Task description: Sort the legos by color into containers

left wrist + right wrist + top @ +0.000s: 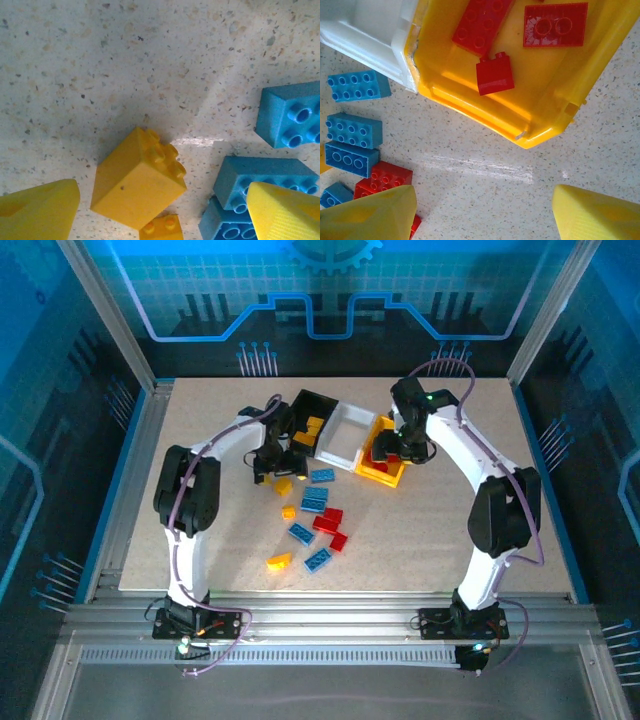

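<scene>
The black bin [312, 412], white bin [346, 436] and yellow bin [372, 470] stand in a row at mid-table. My left gripper [160, 215] is open and low over a yellow brick [137, 180] lying between its fingers [37, 210], in front of the black bin. A smaller yellow brick [162, 227] lies just below it, and blue bricks [265, 180] lie by the right finger. My right gripper [485, 210] is open over the yellow bin [470, 97], which holds red bricks [494, 75]. Yellow bricks [314, 426] sit in the black bin.
Loose bricks lie scattered in front of the bins: blue [314, 499], red [328, 520] and yellow [278, 561]. In the right wrist view, blue bricks [354, 130] and a red brick [385, 177] lie left of the gripper. The white bin's corner [370, 35] touches the yellow bin.
</scene>
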You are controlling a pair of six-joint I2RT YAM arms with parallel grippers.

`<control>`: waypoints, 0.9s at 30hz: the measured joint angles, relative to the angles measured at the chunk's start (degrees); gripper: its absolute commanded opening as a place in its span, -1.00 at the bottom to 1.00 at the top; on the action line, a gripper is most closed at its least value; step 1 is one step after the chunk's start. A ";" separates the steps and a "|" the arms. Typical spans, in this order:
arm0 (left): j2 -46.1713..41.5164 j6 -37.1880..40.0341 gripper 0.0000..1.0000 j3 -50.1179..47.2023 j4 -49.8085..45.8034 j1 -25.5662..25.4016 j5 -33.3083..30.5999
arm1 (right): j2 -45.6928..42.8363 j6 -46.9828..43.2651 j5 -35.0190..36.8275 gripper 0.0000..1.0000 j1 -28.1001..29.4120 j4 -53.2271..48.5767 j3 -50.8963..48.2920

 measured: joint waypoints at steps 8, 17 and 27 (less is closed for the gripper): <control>1.46 6.47 0.59 0.48 -0.37 0.00 -1.09 | -0.46 0.63 0.02 0.45 0.00 0.17 -0.17; 1.40 13.60 0.41 -4.04 0.22 0.00 -3.80 | -0.50 1.14 -0.13 0.44 0.52 0.17 -0.68; 1.40 14.51 0.26 -4.02 1.49 0.00 -4.04 | -1.09 1.66 -0.11 0.44 1.95 0.13 -0.76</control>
